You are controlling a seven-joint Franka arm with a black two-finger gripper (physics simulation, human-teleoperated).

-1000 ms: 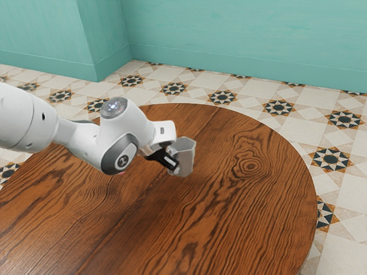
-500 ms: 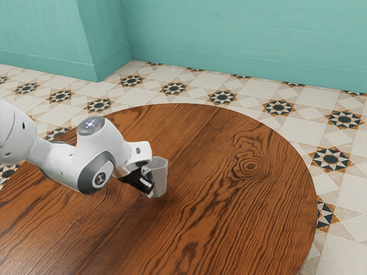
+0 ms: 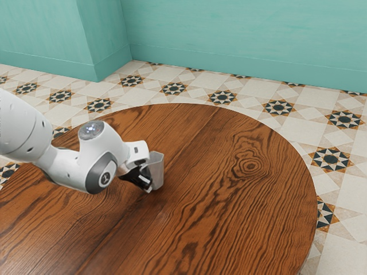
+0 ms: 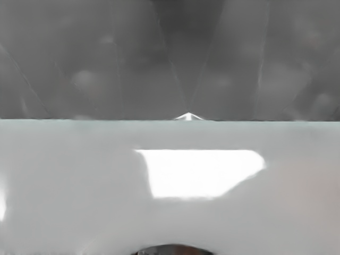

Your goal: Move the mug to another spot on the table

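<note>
The grey mug (image 3: 156,171) sits clamped between the jaws.

Soft, even light is bathing the round dark wooden table (image 3: 229,189); the pale grey faceted mug (image 3: 156,170) is casting a faint shadow. Close up, white glare is shining off its wall.

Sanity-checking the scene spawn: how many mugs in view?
1. The grey mug is in the gripper, low over the wooden table, toward the exterior view's left. The arm hides some tabletop behind it.
</note>
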